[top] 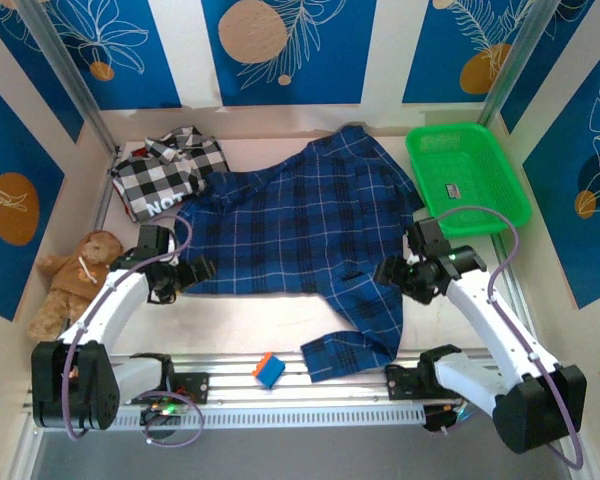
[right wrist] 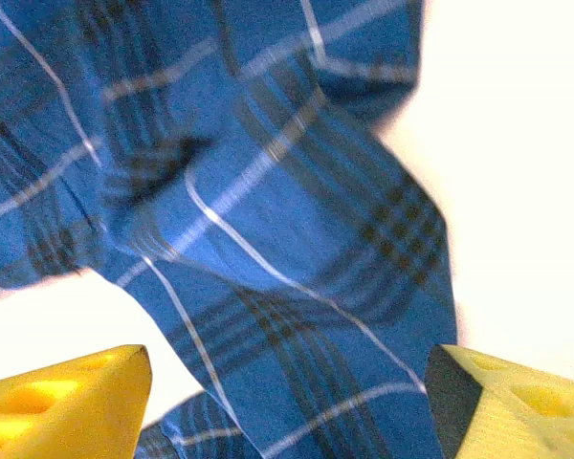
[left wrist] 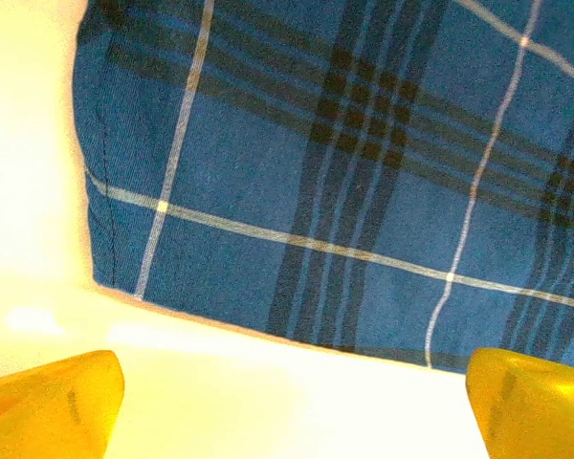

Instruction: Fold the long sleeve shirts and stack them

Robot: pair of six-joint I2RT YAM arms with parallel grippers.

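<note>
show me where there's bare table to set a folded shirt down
The near strip of table between the hem of the blue plaid shirt and the front rail, left of its trailing sleeve. A thin strip lies behind its collar. Crowded: checked shirt far left, teddy bear, green basket far right.

The dark blue plaid shirt (top: 310,215) lies spread flat across the worktop (top: 250,320), one sleeve trailing toward the near edge; the black-and-white checked shirt (top: 165,178) sits crumpled at far left
</note>
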